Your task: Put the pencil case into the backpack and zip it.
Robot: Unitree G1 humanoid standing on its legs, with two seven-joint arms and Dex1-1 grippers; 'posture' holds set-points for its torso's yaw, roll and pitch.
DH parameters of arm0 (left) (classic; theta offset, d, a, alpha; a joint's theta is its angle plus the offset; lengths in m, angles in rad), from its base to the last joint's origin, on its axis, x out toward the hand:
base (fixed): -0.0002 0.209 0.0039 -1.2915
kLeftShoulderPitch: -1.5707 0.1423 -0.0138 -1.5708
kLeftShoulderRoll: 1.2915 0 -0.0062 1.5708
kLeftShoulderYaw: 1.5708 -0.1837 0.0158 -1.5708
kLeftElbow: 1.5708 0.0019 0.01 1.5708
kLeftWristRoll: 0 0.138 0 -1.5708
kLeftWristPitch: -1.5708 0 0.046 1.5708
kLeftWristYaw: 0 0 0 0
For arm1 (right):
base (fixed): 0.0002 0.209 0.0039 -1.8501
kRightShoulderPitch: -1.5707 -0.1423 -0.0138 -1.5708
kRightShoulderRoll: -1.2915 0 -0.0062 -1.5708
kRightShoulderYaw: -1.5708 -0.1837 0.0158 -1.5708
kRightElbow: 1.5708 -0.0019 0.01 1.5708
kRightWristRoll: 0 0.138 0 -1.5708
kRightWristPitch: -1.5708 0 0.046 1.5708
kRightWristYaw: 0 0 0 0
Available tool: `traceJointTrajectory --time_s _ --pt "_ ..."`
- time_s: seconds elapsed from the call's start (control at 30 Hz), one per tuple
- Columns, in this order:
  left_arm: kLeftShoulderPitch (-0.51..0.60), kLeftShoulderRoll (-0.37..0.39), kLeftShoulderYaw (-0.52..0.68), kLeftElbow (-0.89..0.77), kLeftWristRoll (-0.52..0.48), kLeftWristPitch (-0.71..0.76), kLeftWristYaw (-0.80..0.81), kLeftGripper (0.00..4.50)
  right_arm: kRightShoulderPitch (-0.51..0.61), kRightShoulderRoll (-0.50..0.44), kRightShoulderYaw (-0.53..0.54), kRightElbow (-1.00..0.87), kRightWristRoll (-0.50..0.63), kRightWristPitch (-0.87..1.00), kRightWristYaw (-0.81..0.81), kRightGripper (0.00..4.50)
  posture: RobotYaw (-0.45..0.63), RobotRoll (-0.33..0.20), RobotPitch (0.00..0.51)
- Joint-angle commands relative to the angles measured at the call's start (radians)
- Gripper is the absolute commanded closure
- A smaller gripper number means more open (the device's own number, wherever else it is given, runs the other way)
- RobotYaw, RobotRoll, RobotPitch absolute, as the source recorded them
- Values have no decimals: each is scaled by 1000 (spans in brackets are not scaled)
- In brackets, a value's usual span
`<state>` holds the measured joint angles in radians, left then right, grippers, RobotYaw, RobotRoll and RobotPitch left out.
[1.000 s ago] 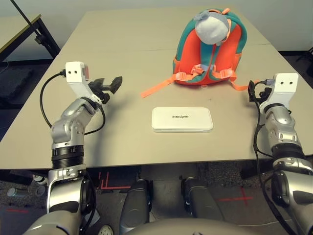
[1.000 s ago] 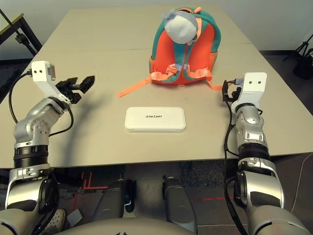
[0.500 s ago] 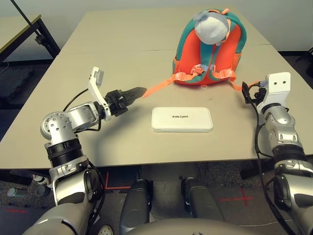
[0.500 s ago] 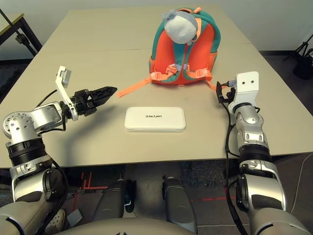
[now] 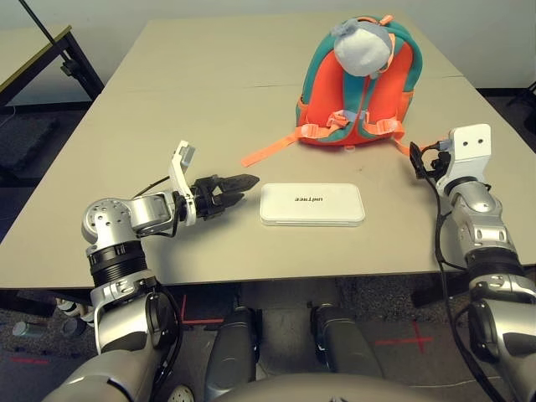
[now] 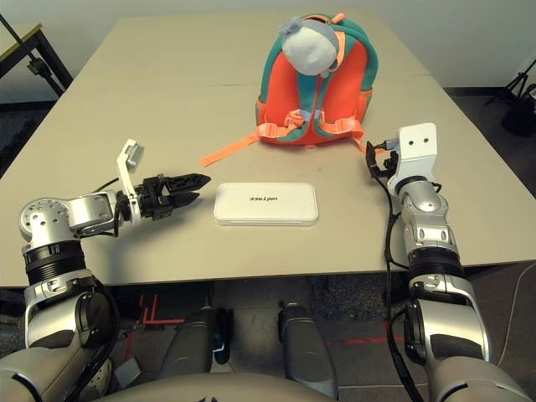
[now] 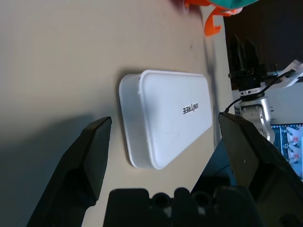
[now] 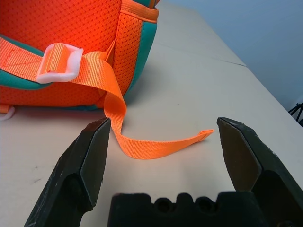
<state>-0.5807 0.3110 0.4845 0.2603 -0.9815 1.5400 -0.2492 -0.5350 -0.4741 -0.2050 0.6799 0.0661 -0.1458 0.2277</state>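
The white pencil case (image 5: 311, 204) lies flat near the table's front edge, "UNITREE" lettering up. Just off its left end is my left gripper (image 5: 244, 188), low over the table and pointing at the case. The left wrist view shows that gripper (image 7: 164, 118) open, with the case's end (image 7: 165, 113) ahead of its fingers and not between them. The orange and teal backpack (image 5: 358, 84) stands upright behind the case, a grey-white plush charm (image 5: 362, 46) on top. My right gripper (image 8: 162, 122) is open beside the backpack's right lower corner, over a loose strap (image 8: 156, 146).
A long orange strap (image 5: 268, 151) trails from the backpack across the table (image 5: 167, 100) toward the left. Another table (image 5: 33, 50) stands at the far left. A dark tripod leg (image 6: 519, 84) shows off the table at the right.
My left arm has swung down and inward, bringing its gripper from the left side to the case's left end. The right gripper has shifted slightly inward, closer to the backpack.
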Motion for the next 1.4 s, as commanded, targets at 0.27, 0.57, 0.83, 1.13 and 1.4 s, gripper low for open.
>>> traceJointTrajectory --time_s 0.27,0.57,0.83,1.13,1.4 --pt "-52 70 -141 160 104 -57 -166 0 31 7 10 -29 -4 21 11 17 -63 0 96" --pt "-78 74 -167 212 145 -66 -231 0 86 -59 75 -106 -49 132 124 17 -64 0 101" --pt "-92 63 -179 245 173 -73 -259 0 127 -164 197 -264 -96 252 341 576 -71 0 106" --pt "-109 49 -192 259 195 -74 -279 0 168 -236 287 -475 -76 401 573 4110 -74 0 111" --pt "-118 32 -198 263 203 -71 -284 0 203 -284 336 -597 -72 514 700 4485 -78 0 113"
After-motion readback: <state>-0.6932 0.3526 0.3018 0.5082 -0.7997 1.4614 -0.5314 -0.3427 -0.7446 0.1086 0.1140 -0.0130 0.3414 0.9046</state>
